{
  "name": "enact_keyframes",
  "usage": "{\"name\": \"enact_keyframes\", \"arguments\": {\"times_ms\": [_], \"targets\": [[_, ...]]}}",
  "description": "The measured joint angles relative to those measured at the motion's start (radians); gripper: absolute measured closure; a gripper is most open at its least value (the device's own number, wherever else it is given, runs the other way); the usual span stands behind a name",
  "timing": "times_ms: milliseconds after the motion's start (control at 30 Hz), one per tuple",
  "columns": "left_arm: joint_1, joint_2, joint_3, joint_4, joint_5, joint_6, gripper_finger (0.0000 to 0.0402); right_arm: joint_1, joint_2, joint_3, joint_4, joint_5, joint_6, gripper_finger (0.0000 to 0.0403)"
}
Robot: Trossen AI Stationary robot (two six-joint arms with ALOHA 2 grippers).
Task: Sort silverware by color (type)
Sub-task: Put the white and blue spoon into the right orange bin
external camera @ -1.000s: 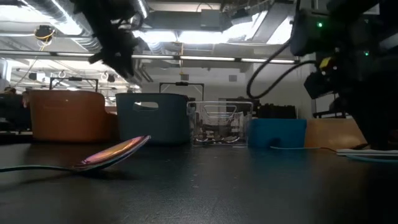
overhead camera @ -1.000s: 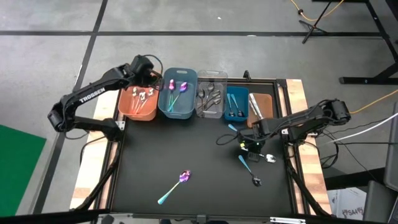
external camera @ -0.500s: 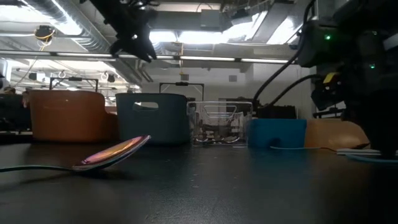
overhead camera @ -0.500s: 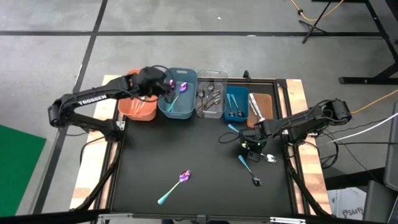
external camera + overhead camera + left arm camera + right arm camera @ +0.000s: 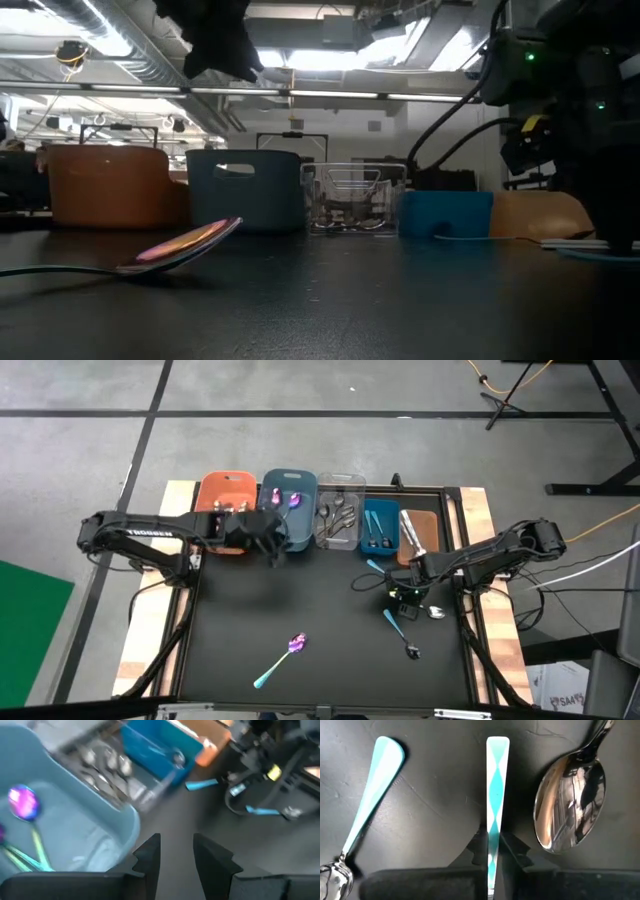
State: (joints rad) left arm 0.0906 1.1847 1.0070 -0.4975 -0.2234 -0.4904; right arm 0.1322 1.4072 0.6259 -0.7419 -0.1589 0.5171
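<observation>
1. your right hand (image 5: 492,851) sits low at the desk's (image 5: 300,600) 3 o'clock edge, fingers (image 5: 512,851) pressed together on a teal-handled utensil (image 5: 496,795); its slim handle lies flat on the desk between them.
2. beside that handle in the right wrist view: a second teal-handled utensil (image 5: 367,812) lying flat on one side, a shiny silver spoon (image 5: 569,802) bowl-up on the other, neither touching it.
3. your left hand (image 5: 175,857) hangs above the desk near the 12 o'clock row of bins, just in front of the grey-blue bin (image 5: 288,510); its fingers (image 5: 150,852) stand apart with nothing between them.
4. orange bin (image 5: 226,490), at the 11 o'clock end of the row; silver spoons inside, though the left arm covers part of it.
5. grey-blue bin: iridescent purple spoons (image 5: 24,802) with teal handles inside.
6. clear bin (image 5: 340,512): silver spoons (image 5: 107,762) piled inside.
7. blue bin (image 5: 381,526): blue-handled pieces inside.
8. brown bin (image 5: 420,530), at the 1 o'clock end: a pale utensil lying across it.
9. loose on the desk: one purple spoon with teal handle (image 5: 280,660) at 6 o'clock, well apart from both hands; a dark spoon (image 5: 411,651) at 4 o'clock; a blue-handled piece (image 5: 372,565) in front of the blue bin.
</observation>
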Motion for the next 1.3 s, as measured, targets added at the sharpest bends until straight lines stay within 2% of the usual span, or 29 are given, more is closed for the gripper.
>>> {"name": "enact_keyframes", "arguments": {"times_ms": [233,400,833,1033,1300], "targets": [[-0.131,0.0,-0.08,0.004,0.0,-0.157,0.0292,-0.002,0.005,0.101,-0.079,0.013,-0.053,0.0396],[-0.196,0.0,-0.151,0.067,0.0,-0.242,0.0292,-0.002,0.005,0.221,-0.14,0.021,-0.084,0.04],[-0.287,0.0,-0.296,0.338,-0.012,-0.268,0.0292,-0.004,0.003,0.633,-0.486,0.265,-0.107,0.0399],[-0.317,0.0,-0.314,0.343,-0.076,-0.269,0.0292,-0.06,-0.017,0.757,-0.616,0.325,-0.121,0.0399],[-0.333,0.0,-0.314,0.347,-0.11,-0.268,0.0292,-0.213,-0.133,0.78,-0.623,0.357,-0.163,0.0399]]}}
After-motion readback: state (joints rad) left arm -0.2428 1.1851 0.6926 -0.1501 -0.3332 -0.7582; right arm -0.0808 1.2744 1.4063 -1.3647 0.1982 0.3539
